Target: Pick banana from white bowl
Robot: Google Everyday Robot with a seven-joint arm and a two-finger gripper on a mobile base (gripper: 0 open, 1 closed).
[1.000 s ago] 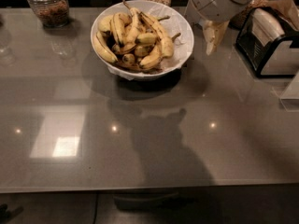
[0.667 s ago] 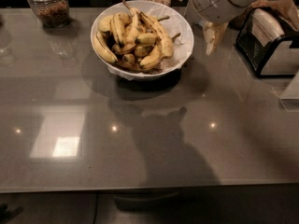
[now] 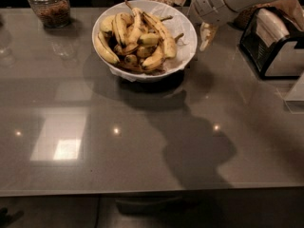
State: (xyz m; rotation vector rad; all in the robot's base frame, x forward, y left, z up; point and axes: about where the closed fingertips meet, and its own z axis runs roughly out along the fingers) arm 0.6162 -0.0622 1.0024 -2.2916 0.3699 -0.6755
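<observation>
Almost nothing has moved in the last second: the end effector (image 3: pixel 206 34) still hangs just outside the white bowl (image 3: pixel 186 56), its fingers wide apart, so the banana (image 3: pixel 157 28) lies ungrasped atop the pile.
</observation>
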